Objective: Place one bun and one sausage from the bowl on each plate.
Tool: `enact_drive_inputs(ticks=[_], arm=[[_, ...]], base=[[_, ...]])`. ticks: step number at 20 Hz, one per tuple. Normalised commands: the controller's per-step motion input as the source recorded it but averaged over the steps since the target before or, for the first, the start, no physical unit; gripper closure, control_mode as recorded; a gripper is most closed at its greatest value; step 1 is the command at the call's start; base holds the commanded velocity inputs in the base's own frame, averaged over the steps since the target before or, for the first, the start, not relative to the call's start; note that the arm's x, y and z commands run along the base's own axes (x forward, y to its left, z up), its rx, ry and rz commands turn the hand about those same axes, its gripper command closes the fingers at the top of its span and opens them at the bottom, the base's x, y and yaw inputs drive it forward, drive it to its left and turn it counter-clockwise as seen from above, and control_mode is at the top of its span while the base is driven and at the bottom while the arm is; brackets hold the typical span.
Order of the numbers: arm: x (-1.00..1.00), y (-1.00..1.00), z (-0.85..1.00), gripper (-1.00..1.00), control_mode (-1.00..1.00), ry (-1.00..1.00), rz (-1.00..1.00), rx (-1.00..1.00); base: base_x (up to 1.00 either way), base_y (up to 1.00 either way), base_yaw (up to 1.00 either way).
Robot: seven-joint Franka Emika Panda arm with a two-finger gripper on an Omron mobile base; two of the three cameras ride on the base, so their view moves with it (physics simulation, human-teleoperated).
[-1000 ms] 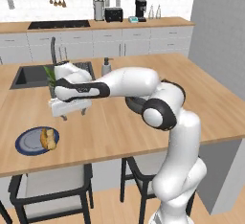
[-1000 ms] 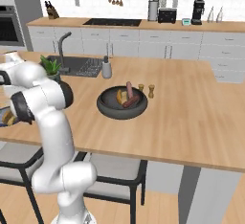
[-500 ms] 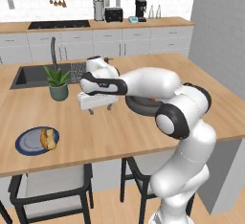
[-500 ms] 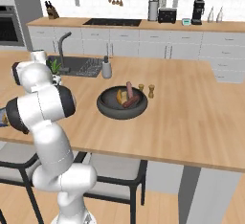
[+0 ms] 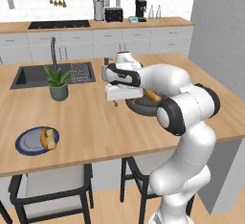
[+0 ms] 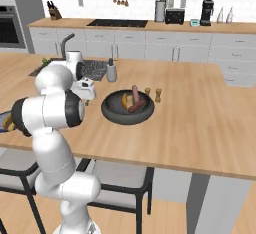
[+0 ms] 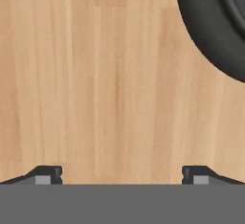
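Observation:
The dark bowl (image 6: 114,112) stands mid-counter. In it lie a bun (image 6: 129,99) and reddish sausages (image 6: 135,99). In the left base view the bowl (image 5: 137,107) is partly hidden behind my arm. My gripper (image 5: 116,102) hangs open and empty just left of the bowl, a little above the wood. The hand view shows the gripper (image 7: 122,175) with both fingertips (image 7: 48,174) wide apart over bare counter, and the bowl's thick rim (image 7: 206,31) at upper right. A blue plate (image 5: 26,141) near the counter's front left carries a bun (image 5: 48,138).
A potted plant (image 5: 58,82) stands beside the sink (image 5: 31,74). A soap dispenser (image 6: 111,70) stands behind and left of the bowl, and two small shakers (image 6: 158,95) behind and right of it. Stools sit under the counter's front edge.
My arm has swung right, from over the plant and plate side to the bowl's left rim. The gripper stayed open and empty.

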Motion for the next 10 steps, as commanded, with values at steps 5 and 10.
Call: enact_drive_inputs(ticks=[5,10], arm=[[0.38,-1.00,0.00,-1.00,-1.00,0.02,-0.14,0.00],[0.14,-1.00,0.00,-1.00,-1.00,0.00,-0.17,0.00]], base=[[0.00,0.00,0.00],[0.00,0.00,0.00]])
